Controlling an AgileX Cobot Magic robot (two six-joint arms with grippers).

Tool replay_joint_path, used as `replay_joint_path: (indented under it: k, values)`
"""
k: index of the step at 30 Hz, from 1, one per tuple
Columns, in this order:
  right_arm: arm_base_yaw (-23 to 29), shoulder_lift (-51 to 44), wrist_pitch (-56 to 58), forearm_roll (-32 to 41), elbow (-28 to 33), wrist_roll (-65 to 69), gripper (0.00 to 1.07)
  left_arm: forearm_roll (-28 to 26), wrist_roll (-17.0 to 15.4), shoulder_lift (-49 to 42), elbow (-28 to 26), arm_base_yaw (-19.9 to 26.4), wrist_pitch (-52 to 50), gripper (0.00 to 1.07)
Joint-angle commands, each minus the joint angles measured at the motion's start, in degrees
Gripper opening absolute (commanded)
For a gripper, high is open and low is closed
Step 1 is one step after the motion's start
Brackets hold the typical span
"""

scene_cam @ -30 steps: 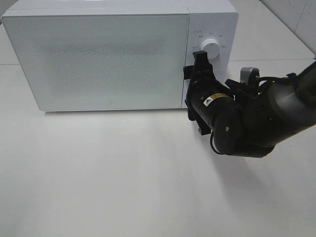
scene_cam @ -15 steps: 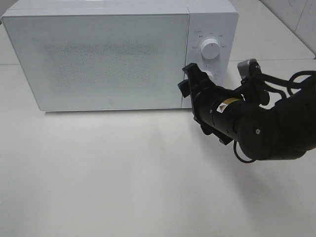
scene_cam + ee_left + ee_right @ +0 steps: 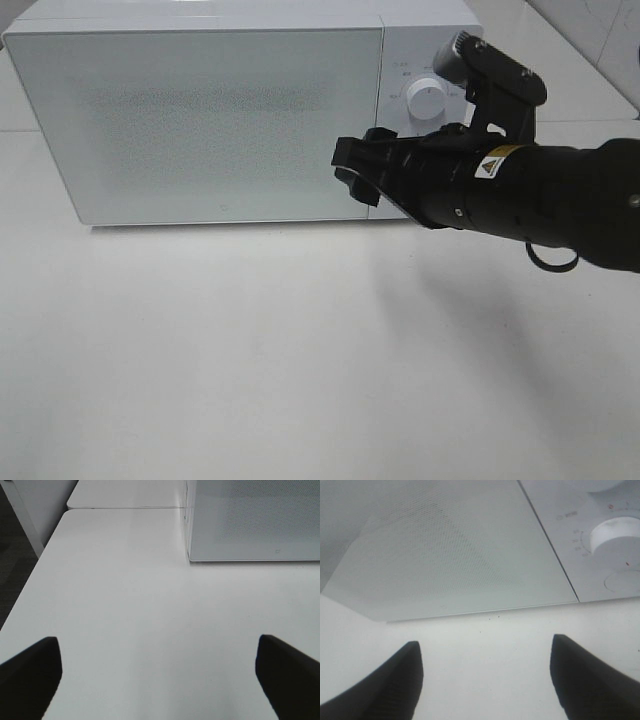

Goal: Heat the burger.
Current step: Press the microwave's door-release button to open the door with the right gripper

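Observation:
The burger is not in view in any frame. The white microwave (image 3: 200,120) stands at the back of the table with its door shut. It also shows in the left wrist view (image 3: 255,520) and in the right wrist view (image 3: 445,555). My right gripper (image 3: 352,172) is open and empty. It hangs in front of the door's lower right corner, pointing left, left of the white dial (image 3: 427,97). The right wrist view shows its fingers spread (image 3: 485,640), with the dial (image 3: 615,532) and a round button (image 3: 622,580) beyond. My left gripper (image 3: 157,639) is open and empty over the bare table.
The white table (image 3: 250,350) stretches in front of the microwave. Its left edge (image 3: 30,585) drops off to a dark floor in the left wrist view. The black right arm (image 3: 540,190) covers the lower part of the control panel.
My right gripper has left the control panel by the dial, swung left and turned to point across the door's right edge. The arm has risen. The microwave has not moved.

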Motion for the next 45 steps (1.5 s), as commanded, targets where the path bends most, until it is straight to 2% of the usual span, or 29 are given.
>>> replay_joint_path:
  k: [1,7,9,12,15,18,20,34,39,45]
  values:
    - [-1.0,-4.6,7.0,-4.6,-0.1,-5.2,0.69,0.2,0.0,-1.4,0.1,0.0,-0.5,0.98]
    - [-3.8,-10.0,17.0,-9.4,-0.1,-4.9,0.69,0.2,0.0,-1.4,0.1,0.0,-0.5,0.98]
    - [-6.1,-15.4,25.6,-13.1,-0.1,-4.9,0.69,0.2,0.0,-1.4,0.1,0.0,-0.5,0.98]
    - [-7.4,-19.8,30.9,-15.5,-0.1,-4.9,0.7,0.2,0.0,-1.4,0.1,0.0,-0.5,0.98]
    - [-7.7,-21.2,32.1,-16.3,-0.1,-4.9,0.7,0.2,0.0,-1.4,0.1,0.0,-0.5,0.98]
    - [-7.7,-26.8,37.2,-19.1,-0.1,-4.9,0.75,0.2,0.0,-1.4,0.1,0.0,-0.5,0.98]
    - [-7.7,-33.1,44.7,-21.0,-0.1,-4.9,0.8,0.2,0.0,-1.4,0.1,0.0,-0.5,0.98]
    - [-7.7,-48.9,71.0,-26.0,-0.1,-4.9,0.76,0.2,0.0,-1.4,0.1,0.0,-0.5,0.98]
    - [-7.7,-52.5,75.9,-26.6,0.0,-4.8,0.76,0.2,0.0,-1.4,0.1,0.0,-0.5,0.98]
    - [-8.1,-62.8,79.5,-29.9,0.0,-2.7,0.76,0.2,0.0,-1.4,0.1,0.0,-0.5,0.98]
